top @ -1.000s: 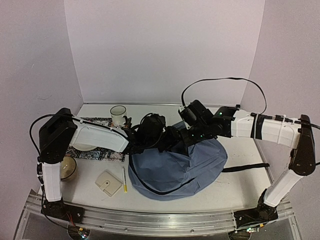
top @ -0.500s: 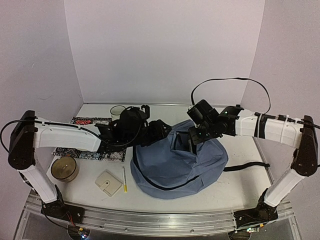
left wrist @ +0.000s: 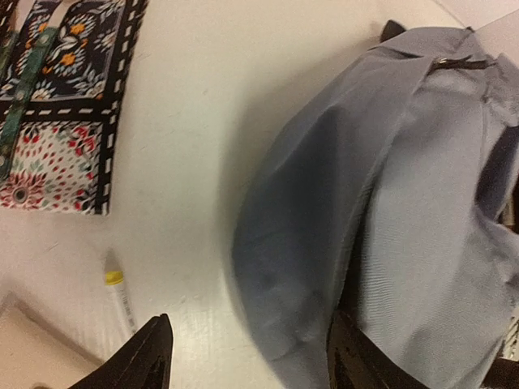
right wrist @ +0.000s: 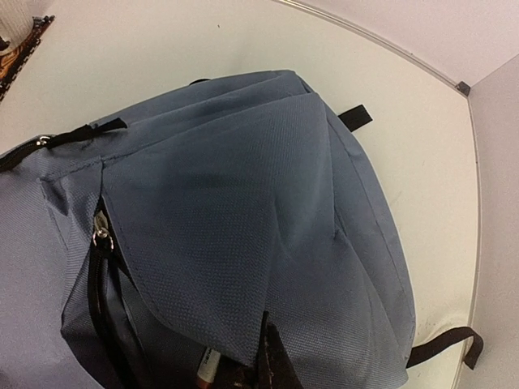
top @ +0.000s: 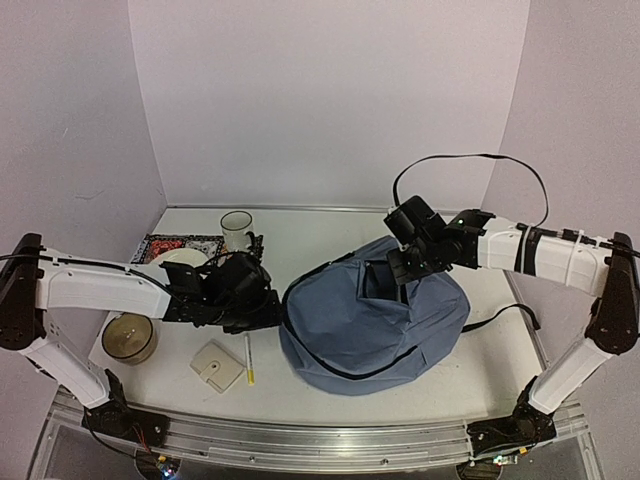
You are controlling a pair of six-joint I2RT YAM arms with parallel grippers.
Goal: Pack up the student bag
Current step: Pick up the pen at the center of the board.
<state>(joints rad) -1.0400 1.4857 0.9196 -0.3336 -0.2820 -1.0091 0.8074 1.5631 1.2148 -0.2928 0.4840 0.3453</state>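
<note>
- Top view: the student bag point(top: 370, 320) sits on the counter point(top: 500, 370). Its mouth is held up by the right claw point(top: 400, 268), which is pressed together on the rim fabric, evidently to keep the opening clear for loading
- Left wrist: the left claw point(left wrist: 251, 356) is spread and empty, low beside the bag's flank. A yellow-capped pen point(left wrist: 122, 296) lies near it, not yet packed
- Right wrist: the flap is held up taut, and a pen-like item point(right wrist: 207, 365) shows inside the opening

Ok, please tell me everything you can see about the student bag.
The student bag is a soft blue-grey fabric backpack with black zippers and black straps. It lies slumped on the white table, right of centre. Its main compartment is unzipped; the right pincer pinches the flap and holds it up. A pen-like thing shows inside.
</note>
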